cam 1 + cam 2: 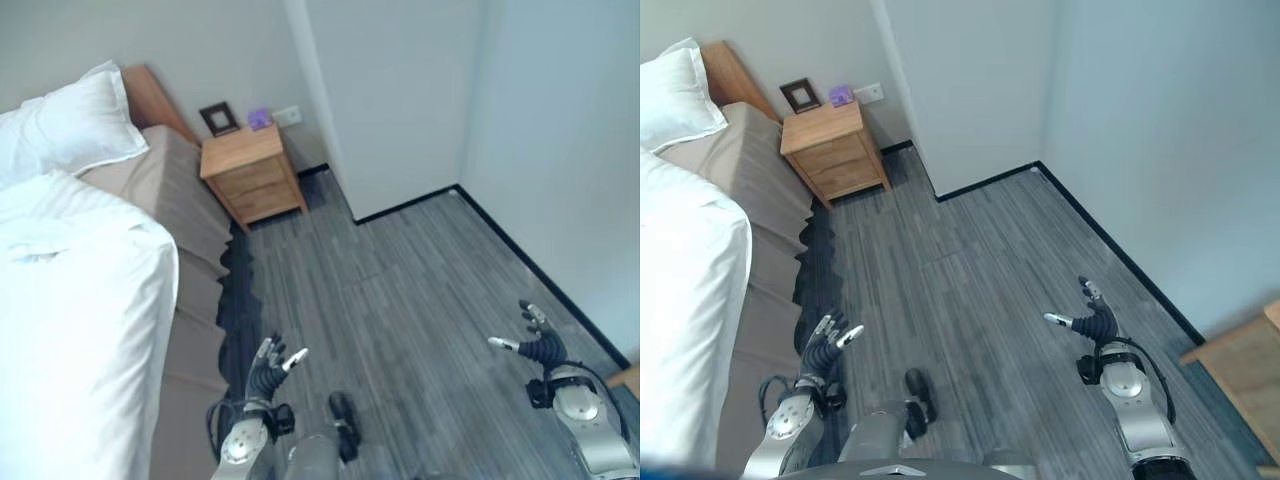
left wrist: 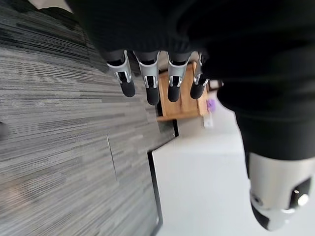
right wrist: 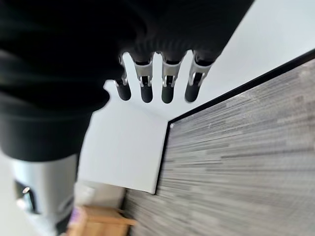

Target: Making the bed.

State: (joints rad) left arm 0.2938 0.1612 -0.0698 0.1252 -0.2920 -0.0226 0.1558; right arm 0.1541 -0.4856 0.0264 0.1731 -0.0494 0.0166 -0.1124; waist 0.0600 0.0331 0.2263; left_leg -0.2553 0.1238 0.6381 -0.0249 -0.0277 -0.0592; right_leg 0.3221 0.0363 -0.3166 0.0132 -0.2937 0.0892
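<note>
the bed stands along the robot's left side, and the white blanket covers its near part, while the pillow lies at the head, near the wooden nightstand. the left hand hangs loose and empty just beside the bed edge; the right hand is relaxed and empty over the floor. to do this well, i think both hands should reach the blanket edge and take it evenly

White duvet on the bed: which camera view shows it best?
The left eye view: the white duvet spreads widest there, below the pillow. The right eye view cuts it narrower at the edge. The wrist views look at floor and wall instead.
</note>
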